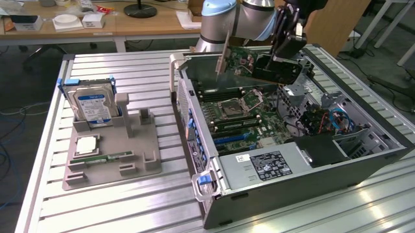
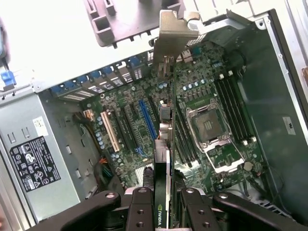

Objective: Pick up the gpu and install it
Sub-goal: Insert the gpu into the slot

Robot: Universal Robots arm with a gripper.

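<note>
One gripper [image 1: 285,56], clamped on the gpu [image 1: 259,65], holds it tilted in the air above the open computer case [image 1: 363,160], so installing seems in hand, likely calling for its edge squared with a blue slot [image 2: 147,118].

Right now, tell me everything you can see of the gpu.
The gpu is a thin flat card with a green circuit-board face carrying chips, a black housing at one end, and a silver metal bracket at the end toward the exterior view's left. The gripper is shut on it and holds it tilted in the air over the open computer case, above the motherboard and apart from it. The wrist view sees it edge-on.
</note>
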